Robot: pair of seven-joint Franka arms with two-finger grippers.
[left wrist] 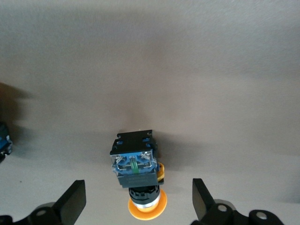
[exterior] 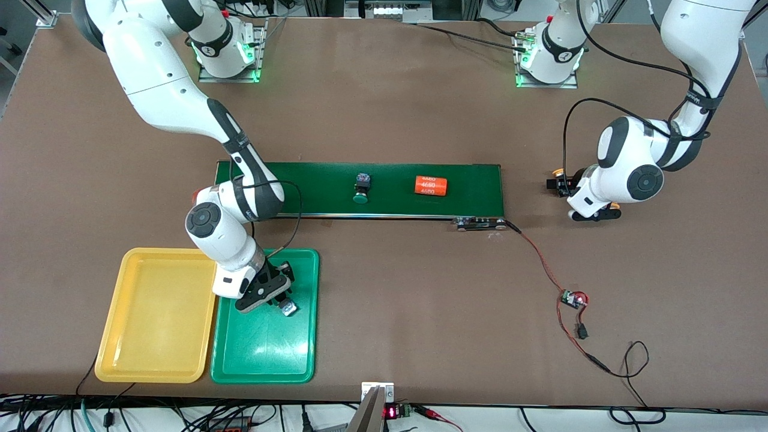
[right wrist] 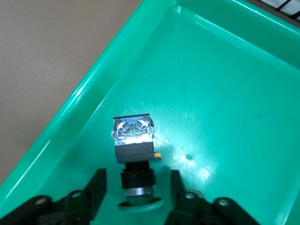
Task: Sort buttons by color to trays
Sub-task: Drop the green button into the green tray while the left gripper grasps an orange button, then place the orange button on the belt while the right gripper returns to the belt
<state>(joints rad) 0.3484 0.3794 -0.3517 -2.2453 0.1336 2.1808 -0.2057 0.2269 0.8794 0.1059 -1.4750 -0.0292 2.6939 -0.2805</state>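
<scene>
**Green button going into green tray; yellow one lined up at the left arm's end**

Right gripper (exterior: 287, 305) is low over the green tray (exterior: 264, 360), at the tray's end nearer the belt. In my right wrist view a green button (right wrist: 133, 154) sits between its fingers (right wrist: 96, 187). Fingers look a little apart from the body, so I judge it released or nearly so; contact I cannot confirm.

To finish well: open fully, lift straight up, don't drag the cap. Button should stay inside the rim, clear of the yellow tray (exterior: 150, 360) just beside it.

Left gripper (exterior: 561, 186) is low over bare table off the belt's (exterior: 468, 186) end, toward the left arm's side. Fingers wide, nothing gripped; yellow button (left wrist: 136, 168) lies on the table between them, not yet grasped.

A second green button (exterior: 362, 187) is on the belt, an orange cylinder (exterior: 431, 185) beside it.

Hard to make out: the front view hides the tray button under the right gripper. Fourth button: only a dark scrap at the left wrist view's edge, unsure.
</scene>
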